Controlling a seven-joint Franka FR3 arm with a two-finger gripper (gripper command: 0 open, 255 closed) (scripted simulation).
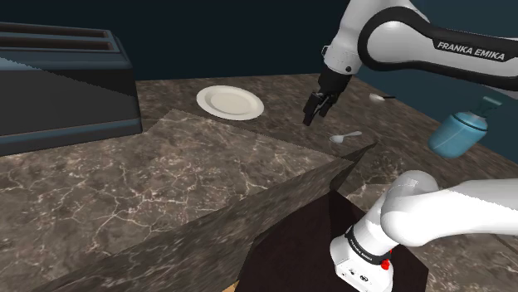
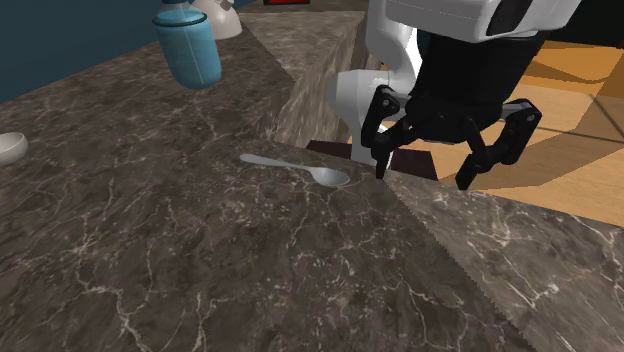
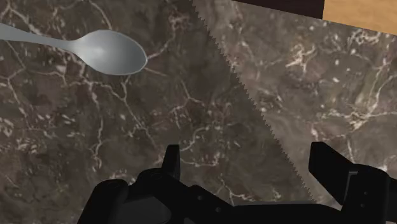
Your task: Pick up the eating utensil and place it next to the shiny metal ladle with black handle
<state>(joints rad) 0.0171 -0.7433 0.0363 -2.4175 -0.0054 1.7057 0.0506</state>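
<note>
In the second exterior view the pale blue jar (image 2: 188,45) is cut off at the top; right of it, the plain grey spoon (image 2: 300,168) lies flat on the dark marble counter (image 2: 150,250). Right again, the black gripper (image 2: 422,178) hangs near the spoon, fingers wide apart and empty.

Dark marble surface with some kitchen things on it.
The surface (image 1: 207,166) is dark brown with pale veins, and a jagged line parts a darker area from a lighter one. A white plate (image 1: 231,102) lies flat near the far edge. A big dark toaster (image 1: 62,79) with two slots stands well apart from it, at the shoulder view's left. A blue jar (image 1: 459,133) is at that view's right. Beyond the surface is a wooden floor (image 2: 575,150).
</note>
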